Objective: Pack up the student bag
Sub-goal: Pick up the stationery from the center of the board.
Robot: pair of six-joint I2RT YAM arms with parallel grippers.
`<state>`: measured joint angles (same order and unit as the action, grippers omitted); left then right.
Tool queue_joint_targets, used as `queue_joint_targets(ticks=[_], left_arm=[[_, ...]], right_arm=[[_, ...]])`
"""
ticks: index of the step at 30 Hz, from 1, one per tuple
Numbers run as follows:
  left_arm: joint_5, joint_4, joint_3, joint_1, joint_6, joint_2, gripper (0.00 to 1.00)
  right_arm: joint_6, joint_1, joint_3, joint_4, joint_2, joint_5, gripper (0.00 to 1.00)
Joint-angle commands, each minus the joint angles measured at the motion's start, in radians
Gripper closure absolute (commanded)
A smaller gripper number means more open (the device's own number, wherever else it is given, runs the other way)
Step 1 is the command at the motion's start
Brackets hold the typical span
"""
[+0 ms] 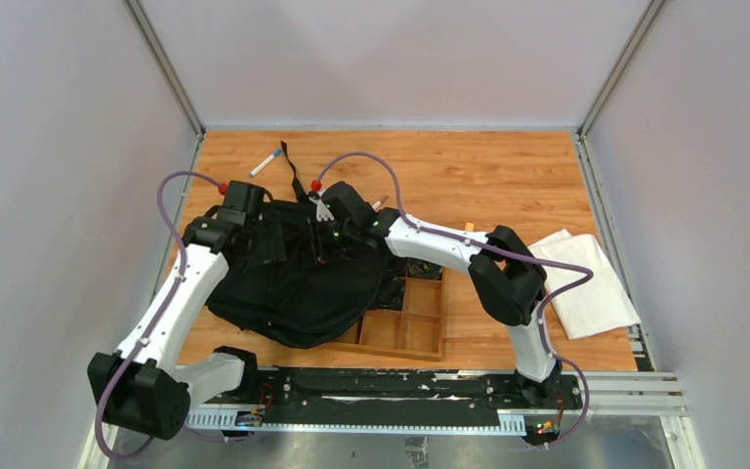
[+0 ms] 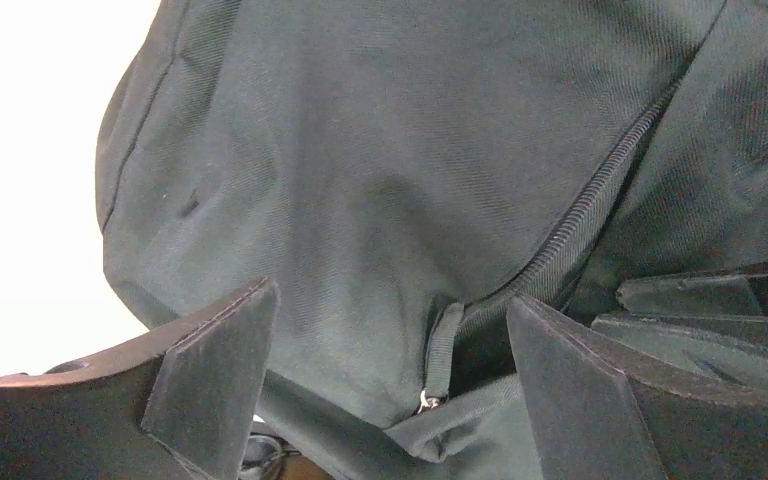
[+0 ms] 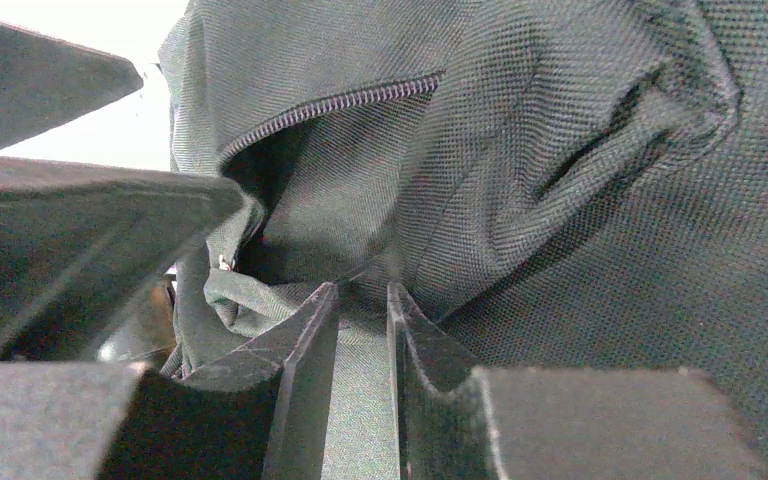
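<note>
A black backpack (image 1: 293,288) lies slumped on the left half of a wooden table (image 1: 488,176), its near right corner draped over one end of a wooden tray (image 1: 420,332) with square compartments. Both robot arms reach in over the top of the bag from either side.

The left gripper (image 1: 271,239) hangs over the upper left part of the backpack. In the left wrist view its fingers (image 2: 210,390) stand wide apart, with the bag's fabric filling the space between them. A zipper (image 2: 580,220) runs diagonally down the cloth to a fabric pull tab (image 2: 442,350) that hangs between the two fingers without touching either.

The right gripper (image 1: 324,233) sits near the top middle of the bag, close to the left one. The right wrist view shows its fingers (image 3: 305,360) drawn nearly together over the bag's cloth just below an opening in the zipper.

A loose black strap (image 1: 291,166) trails from the bag toward the back of the table, beside a white marker pen (image 1: 267,159). A folded white cloth (image 1: 591,288) lies at the table's right edge. Plain pale walls (image 1: 391,59) enclose the table on three sides, and the arms' bases are fixed to a black rail (image 1: 400,383) along the near edge.
</note>
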<state>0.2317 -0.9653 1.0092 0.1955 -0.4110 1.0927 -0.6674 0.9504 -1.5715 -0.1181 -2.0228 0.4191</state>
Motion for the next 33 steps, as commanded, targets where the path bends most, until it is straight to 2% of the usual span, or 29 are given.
queue_joint_targets(ticks=[1,3,10,12,15,18,21,25,33], left_arm=[[0.135,0.022,0.017,0.081,0.023,0.061,0.08],[0.187,0.023,0.022,0.105,0.007,0.089,0.07],[0.228,0.055,0.036,0.159,-0.048,0.146,0.09],[0.296,0.051,0.038,0.16,-0.067,0.164,0.15],[0.375,0.05,0.036,0.16,-0.093,0.162,0.35],[0.383,0.05,0.048,0.16,-0.074,0.141,0.51],[0.385,0.05,0.074,0.16,-0.053,0.119,0.75],[0.312,0.053,0.108,0.16,-0.011,0.083,1.0],[0.193,0.028,0.048,0.16,-0.001,0.005,1.0]], right_arm=[[0.002,-0.015,0.047,-0.074,-0.024,-0.011,0.7],[0.002,-0.016,0.047,-0.071,-0.025,-0.011,0.7],[-0.001,-0.016,0.068,-0.068,-0.015,-0.014,0.7],[-0.004,-0.015,0.076,-0.063,-0.01,-0.013,0.7],[-0.005,-0.016,0.085,-0.058,-0.001,-0.014,0.7],[0.002,-0.016,0.087,-0.058,0.011,-0.014,0.7],[0.012,-0.017,0.077,-0.064,0.019,-0.013,0.69],[0.028,-0.019,0.051,-0.086,0.038,0.001,0.67],[0.084,-0.062,0.07,-0.128,0.235,-0.012,0.62]])
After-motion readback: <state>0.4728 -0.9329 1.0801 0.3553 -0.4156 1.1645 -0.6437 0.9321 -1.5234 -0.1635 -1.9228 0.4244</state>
